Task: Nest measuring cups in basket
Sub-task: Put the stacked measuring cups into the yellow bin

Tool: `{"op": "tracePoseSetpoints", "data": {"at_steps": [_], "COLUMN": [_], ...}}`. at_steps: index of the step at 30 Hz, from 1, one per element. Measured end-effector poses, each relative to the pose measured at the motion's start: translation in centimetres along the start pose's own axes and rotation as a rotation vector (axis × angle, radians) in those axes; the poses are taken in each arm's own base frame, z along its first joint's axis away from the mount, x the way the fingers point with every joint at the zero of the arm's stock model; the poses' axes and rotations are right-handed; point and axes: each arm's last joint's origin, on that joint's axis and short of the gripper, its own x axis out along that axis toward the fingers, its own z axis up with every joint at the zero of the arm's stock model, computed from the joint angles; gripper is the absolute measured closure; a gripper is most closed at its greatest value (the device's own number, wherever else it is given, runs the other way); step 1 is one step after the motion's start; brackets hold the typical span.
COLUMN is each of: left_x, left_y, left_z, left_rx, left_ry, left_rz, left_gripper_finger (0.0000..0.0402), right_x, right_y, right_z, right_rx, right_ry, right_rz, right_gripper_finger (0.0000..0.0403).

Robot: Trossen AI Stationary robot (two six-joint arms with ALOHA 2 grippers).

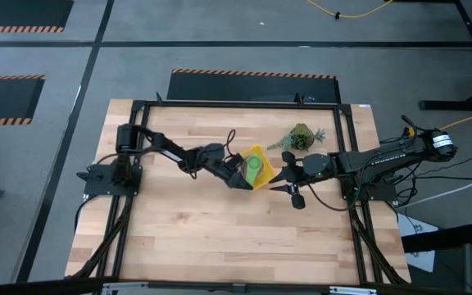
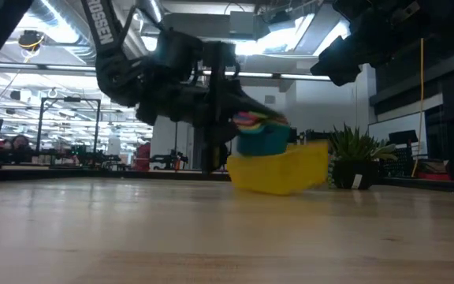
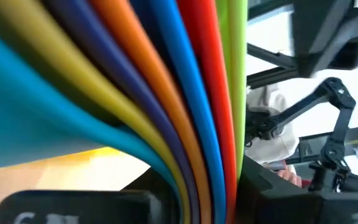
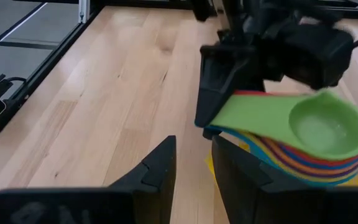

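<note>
The measuring cups (image 1: 252, 168) are nested in one stack, green on top, with blue, red, orange, yellow and dark blue beneath. Their bowls (image 4: 325, 127) sit in the yellow basket (image 1: 260, 154), which looks tilted on the table in the low view (image 2: 282, 170). My left gripper (image 1: 240, 176) reaches in from the table's left and is shut on the stack's handles. My right gripper (image 1: 283, 175) hangs open just right of the basket, its fingers (image 4: 160, 171) pointing at the stack and touching nothing that I can see. My left gripper pinches the fanned stack of flat handles (image 3: 185, 124) between its two fingers (image 3: 278, 193), all layers together. It comes from the table's left, slanting down, with the fingers along the handles (image 4: 241, 115). The bowl end of the stack rests inside the basket.
A small potted green plant (image 1: 301, 137) stands just beyond the basket toward the far right, also seen in the low view (image 2: 357, 158). Bare wood table (image 1: 203, 229) spreads toward the near edge and the left. A black frame runs around the table's edges.
</note>
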Motion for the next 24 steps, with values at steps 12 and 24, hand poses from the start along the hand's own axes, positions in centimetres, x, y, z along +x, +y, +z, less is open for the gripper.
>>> {"op": "tracePoseSetpoints", "data": {"at_steps": [12,24], "left_x": [0.07,0.06], "left_y": [0.4,0.42], "left_z": [-0.16,-0.15], "left_rx": [-0.022,-0.023], "left_ry": [0.005,-0.002], "left_rz": [0.014,0.019], "left_gripper_finger": [0.031,0.0302], "right_x": [-0.01,0.0], "right_y": [0.0,0.0], "right_z": [0.01,0.0], "right_rx": [-0.003,-0.003], "right_ry": [-0.001,0.0], "right_rz": [0.0,0.0], "right_gripper_finger": [0.0295,0.0295]}}
